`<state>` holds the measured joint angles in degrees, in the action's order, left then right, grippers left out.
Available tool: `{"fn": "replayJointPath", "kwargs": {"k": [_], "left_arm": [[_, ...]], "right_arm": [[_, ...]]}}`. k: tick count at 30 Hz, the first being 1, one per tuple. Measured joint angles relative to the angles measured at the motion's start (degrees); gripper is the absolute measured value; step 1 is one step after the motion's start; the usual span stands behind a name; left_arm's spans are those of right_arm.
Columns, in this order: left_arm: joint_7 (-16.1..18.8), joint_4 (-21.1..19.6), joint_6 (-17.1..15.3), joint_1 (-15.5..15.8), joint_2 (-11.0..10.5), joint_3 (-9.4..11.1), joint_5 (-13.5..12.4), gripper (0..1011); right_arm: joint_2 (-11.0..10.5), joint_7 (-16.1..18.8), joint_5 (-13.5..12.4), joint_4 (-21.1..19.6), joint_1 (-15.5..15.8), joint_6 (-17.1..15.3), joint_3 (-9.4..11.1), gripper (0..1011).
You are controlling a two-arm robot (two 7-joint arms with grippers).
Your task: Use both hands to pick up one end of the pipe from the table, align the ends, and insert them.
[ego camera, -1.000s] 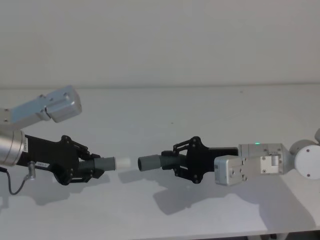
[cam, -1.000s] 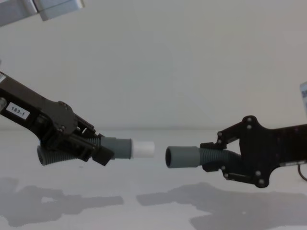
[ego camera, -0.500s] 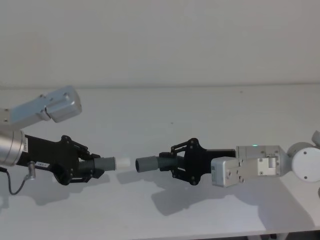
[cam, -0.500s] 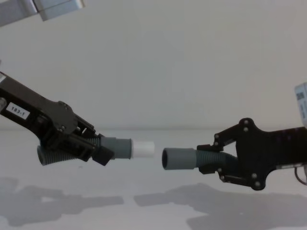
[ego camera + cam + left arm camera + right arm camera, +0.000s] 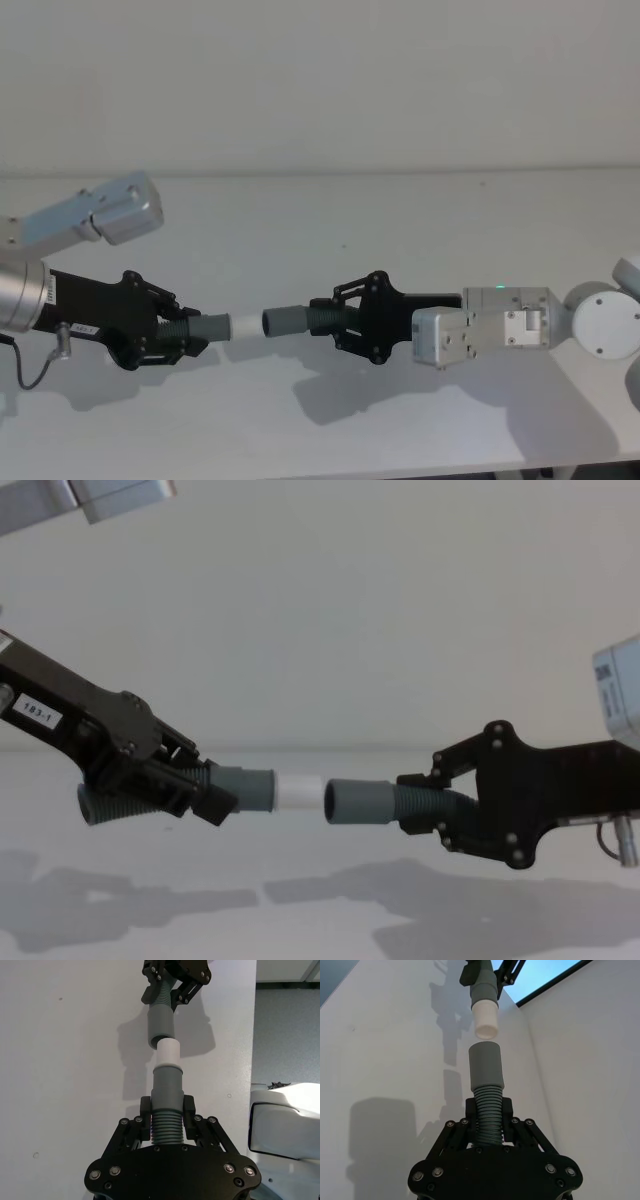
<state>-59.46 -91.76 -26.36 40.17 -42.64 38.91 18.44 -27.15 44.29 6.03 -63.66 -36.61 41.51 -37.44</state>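
Observation:
The pipe is in two pieces, both held above the table. My left gripper is shut on the ribbed part of the piece with the white tip. My right gripper is shut on the ribs of the other piece, whose open grey cuff faces the tip. In the chest view the white tip reaches the mouth of the cuff, and the two ends are roughly in line. The right wrist view shows a narrow gap between cuff and tip.
The left arm's silver link hangs above and behind the left gripper. The right arm's silver wrist housing trails to the right. The table's front edge runs along the bottom of the head view.
My right gripper has moved left with its pipe piece, bringing the grey cuff up to the white tip. The left gripper and its piece have not moved.

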Motion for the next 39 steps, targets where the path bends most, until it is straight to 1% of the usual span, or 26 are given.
{"fn": "replayJointPath", "kwargs": {"k": [14,27,39], "left_arm": [[0.0,0.0,0.0,0.0,0.0,0.0,0.0,335],[0.0,0.0,0.0,0.0,0.0,0.0,0.0,335],[0.0,0.0,0.0,0.0,0.0,0.0,0.0,335]], "right_arm": [[0.5,0.3,-1.4,0.6,-1.0,-0.2,-0.6,252],[-0.6,1.5,-3.1,0.5,-1.4,-0.2,-1.1,252],[-1.0,2.0,-4.1,0.5,-1.7,-0.1,-1.6,253]]}}
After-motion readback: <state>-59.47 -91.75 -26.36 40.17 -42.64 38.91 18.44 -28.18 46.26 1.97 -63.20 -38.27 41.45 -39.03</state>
